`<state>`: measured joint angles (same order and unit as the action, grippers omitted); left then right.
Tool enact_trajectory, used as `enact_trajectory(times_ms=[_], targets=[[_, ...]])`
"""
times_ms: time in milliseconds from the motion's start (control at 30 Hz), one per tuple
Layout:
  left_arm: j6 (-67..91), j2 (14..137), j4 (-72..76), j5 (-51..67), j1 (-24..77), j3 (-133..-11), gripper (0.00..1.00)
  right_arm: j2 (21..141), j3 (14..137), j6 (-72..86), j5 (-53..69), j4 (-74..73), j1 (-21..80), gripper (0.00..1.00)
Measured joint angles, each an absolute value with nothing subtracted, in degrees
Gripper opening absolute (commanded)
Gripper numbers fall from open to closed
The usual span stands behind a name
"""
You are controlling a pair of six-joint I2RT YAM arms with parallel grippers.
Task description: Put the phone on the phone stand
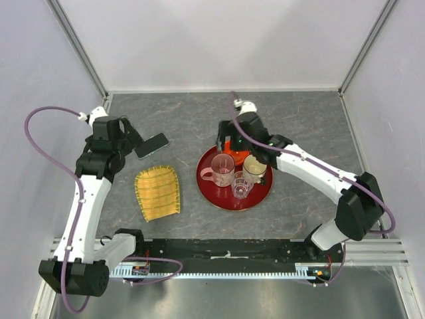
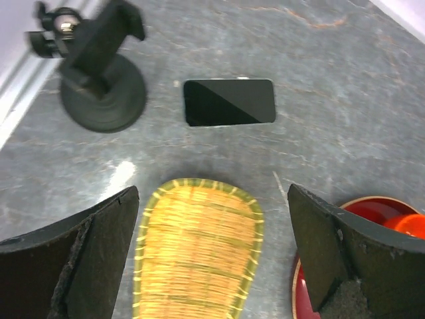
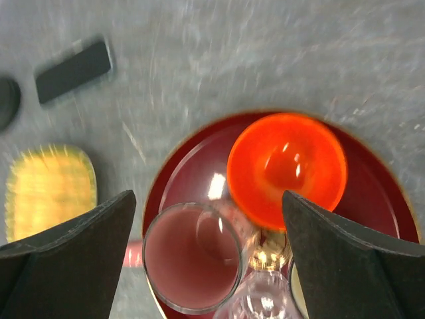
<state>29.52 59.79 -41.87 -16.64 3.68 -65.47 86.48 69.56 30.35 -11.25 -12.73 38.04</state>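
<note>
The black phone (image 1: 152, 145) lies flat on the grey table, just beyond the yellow woven mat (image 1: 158, 193). It also shows in the left wrist view (image 2: 229, 102) and in the right wrist view (image 3: 73, 71). The black phone stand (image 2: 99, 73), with a round base and a bracket on top, stands left of the phone. In the top view my left arm hides it. My left gripper (image 1: 133, 141) is open and empty, held high, its jaws framing the mat (image 2: 199, 259) in the left wrist view (image 2: 211, 199). My right gripper (image 1: 229, 143) is open and empty above the red tray in the right wrist view (image 3: 207, 199).
The round red tray (image 1: 216, 197) right of the mat holds a pink cup (image 1: 222, 169), a clear glass (image 1: 242, 186), a beige-filled cup (image 1: 254, 169) and an orange bowl (image 3: 287, 166). Walls with metal posts close the table's left, back and right.
</note>
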Motion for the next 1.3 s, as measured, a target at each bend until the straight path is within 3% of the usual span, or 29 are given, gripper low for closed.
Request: enact_trajectory(times_ms=[233, 300, 433, 633, 700, 967, 1300], targets=[[27.0, 52.1, -43.13, -25.04, 3.42, -62.08, 1.0, 88.27, 73.12, 20.14, -15.25, -27.18, 44.93, 0.98], [24.1, 52.58, -41.41, -21.54, 3.31, -62.08, 0.92, 86.78, 73.1, 17.58, -18.0, -30.37, 44.8, 0.98], [20.16, 61.12, -40.34, -8.56, 3.31, -66.74, 0.83, 79.77, 72.31, 13.23, -21.26, -33.61, 44.51, 0.98], [19.07, 75.53, -37.85, -0.38, 3.36, -72.25, 0.94, 61.14, 67.57, 10.02, -19.88, -33.06, 44.51, 0.98], [19.05, 76.36, -36.82, 1.1, 3.36, -72.25, 0.92, 56.12, 66.13, 10.02, -18.09, -32.53, 44.51, 0.98], [16.64, 86.8, -34.48, 4.19, 3.36, -79.79, 0.9, 51.96, 61.67, 9.78, -9.54, -32.42, 44.51, 0.98], [26.48, 65.69, -35.31, -16.58, -0.34, -63.55, 0.96, 52.45, 60.38, 9.61, -7.18, -32.82, 44.51, 0.98]])
